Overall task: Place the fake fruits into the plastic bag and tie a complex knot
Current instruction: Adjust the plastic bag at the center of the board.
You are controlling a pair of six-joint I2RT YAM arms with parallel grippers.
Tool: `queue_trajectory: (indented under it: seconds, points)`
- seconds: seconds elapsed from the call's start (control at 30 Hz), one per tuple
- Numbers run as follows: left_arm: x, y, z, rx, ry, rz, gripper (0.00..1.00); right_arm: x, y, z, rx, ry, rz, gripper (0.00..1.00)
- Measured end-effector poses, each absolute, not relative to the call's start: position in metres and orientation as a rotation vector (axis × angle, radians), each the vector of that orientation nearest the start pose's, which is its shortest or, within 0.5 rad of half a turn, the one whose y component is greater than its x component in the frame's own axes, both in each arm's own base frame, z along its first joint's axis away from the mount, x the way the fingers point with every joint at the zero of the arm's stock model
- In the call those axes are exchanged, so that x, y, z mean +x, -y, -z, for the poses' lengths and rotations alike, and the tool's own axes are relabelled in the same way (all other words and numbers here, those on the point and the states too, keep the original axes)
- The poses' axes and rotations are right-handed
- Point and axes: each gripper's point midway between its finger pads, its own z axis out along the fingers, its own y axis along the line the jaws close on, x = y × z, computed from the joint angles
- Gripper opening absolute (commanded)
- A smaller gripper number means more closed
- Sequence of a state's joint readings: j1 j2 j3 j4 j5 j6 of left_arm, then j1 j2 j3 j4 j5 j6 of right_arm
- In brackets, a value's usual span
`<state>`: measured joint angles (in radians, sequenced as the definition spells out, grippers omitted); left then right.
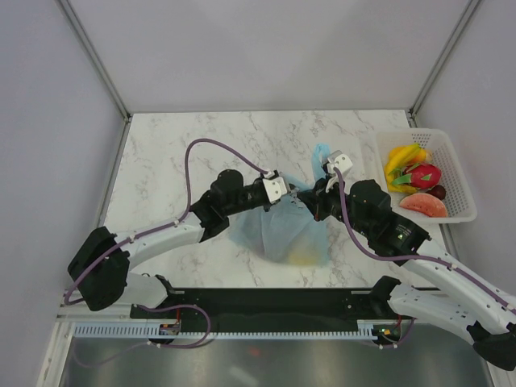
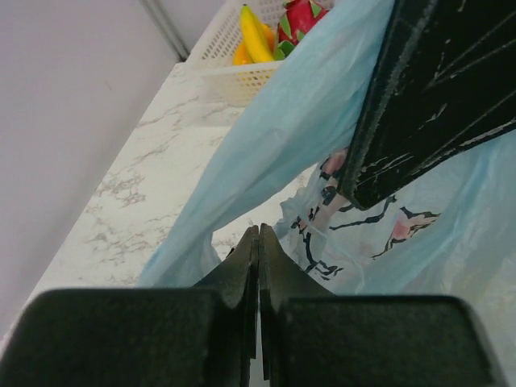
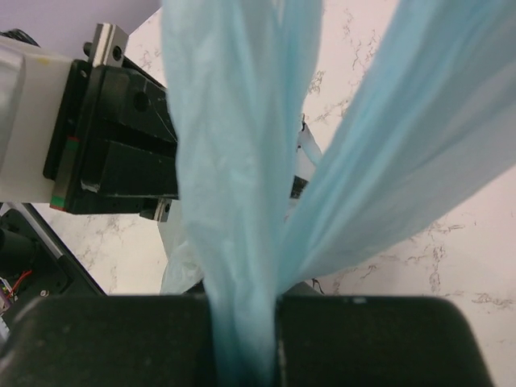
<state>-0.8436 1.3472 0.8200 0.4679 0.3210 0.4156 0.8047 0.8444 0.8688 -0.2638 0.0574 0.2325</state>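
Overhead, the plastic bag (image 1: pixel 282 230) lies mid-table with something yellow showing through it. The left gripper (image 1: pixel 286 193) and right gripper (image 1: pixel 310 196) meet at its 12 o'clock edge. Several fake fruits (image 1: pixel 413 173) sit in the basket (image 1: pixel 459 173) at 3 o'clock.

Left wrist: jaws pressed together beside a handle strip; whether they pinch film is unclear.

Right wrist: jaws clamped on a bunched handle.

Knotting seems underway; the next move likely calls for crossing one handle around the other.

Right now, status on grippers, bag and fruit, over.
Right gripper shut on plastic bag handle. Left gripper shut at the bag, hold unclear. Several fake fruits in basket, yellowish shape inside bag. No obstruction seen.
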Motion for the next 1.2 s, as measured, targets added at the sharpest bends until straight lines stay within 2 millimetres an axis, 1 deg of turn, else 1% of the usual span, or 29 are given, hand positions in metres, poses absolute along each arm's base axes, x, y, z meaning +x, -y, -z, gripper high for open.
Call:
queue_trajectory:
  seconds: [0.17,0.27,0.37,0.57,0.63,0.73,0.87,0.97,1.07,1.2]
  points:
    - [0.261,0.374,-0.235,1.233,-1.159,0.657,0.02,0.223,-0.231,-0.278,-0.489,-1.800,-0.676,0.00]
    - [0.256,0.379,-0.234,1.261,-1.141,0.691,0.02,0.223,-0.231,-0.277,-0.496,-1.799,-0.672,0.00]
    - [0.254,0.384,-0.239,1.272,-1.112,0.713,0.02,0.222,-0.231,-0.277,-0.511,-1.795,-0.671,0.00]
    - [0.260,0.395,-0.257,1.291,-1.075,0.714,0.02,0.222,-0.232,-0.277,-0.533,-1.788,-0.665,0.00]
    - [0.259,0.397,-0.259,1.321,-1.074,0.716,0.02,0.221,-0.231,-0.278,-0.537,-1.783,-0.662,0.00]
    - [0.251,0.397,-0.252,1.391,-1.077,0.735,0.02,0.219,-0.229,-0.281,-0.541,-1.772,-0.662,0.00]
    - [0.233,0.391,-0.225,1.519,-1.112,0.786,0.02,0.215,-0.229,-0.281,-0.559,-1.769,-0.671,0.00]
    - [0.219,0.386,-0.214,1.600,-1.121,0.829,0.02,0.213,-0.228,-0.277,-0.577,-1.782,-0.668,0.00]
    - [0.210,0.384,-0.213,1.651,-1.116,0.863,0.02,0.212,-0.228,-0.275,-0.586,-1.787,-0.670,0.00]
    - [0.198,0.376,-0.218,1.677,-1.111,0.894,0.02,0.211,-0.229,-0.275,-0.596,-1.784,-0.673,0.00]
